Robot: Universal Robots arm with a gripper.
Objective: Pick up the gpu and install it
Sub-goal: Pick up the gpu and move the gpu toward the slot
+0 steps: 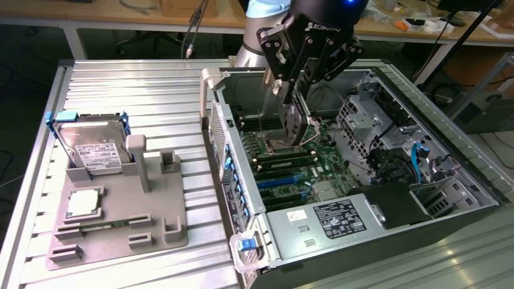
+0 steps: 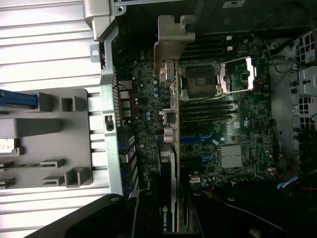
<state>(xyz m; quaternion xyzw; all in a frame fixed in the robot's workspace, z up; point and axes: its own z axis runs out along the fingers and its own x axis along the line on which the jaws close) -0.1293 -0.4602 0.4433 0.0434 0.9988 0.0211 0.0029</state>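
The gripper (image 1: 295,99) hangs in the upper centre of the exterior view, over the open computer case (image 1: 215,120). Its fingers are drawn partway in and pinch the gpu (image 1: 294,123) from both flat sides. The dark card hangs upright on edge above the green motherboard (image 1: 325,150), with its lower edge down by the open CPU socket (image 1: 277,143). I cannot tell whether it touches the board. In the wrist view the gpu (image 2: 172,129) runs edge-on as a thin line across the board. Its pale metal bracket (image 2: 172,42) sits at the far end, by the case's rear wall. On the exterior view's left, well apart from the case, a grey holder (image 1: 120,232) on the ribbed table (image 1: 129,84) carries a hard drive (image 1: 96,150) and a silvery CPU (image 1: 84,203).
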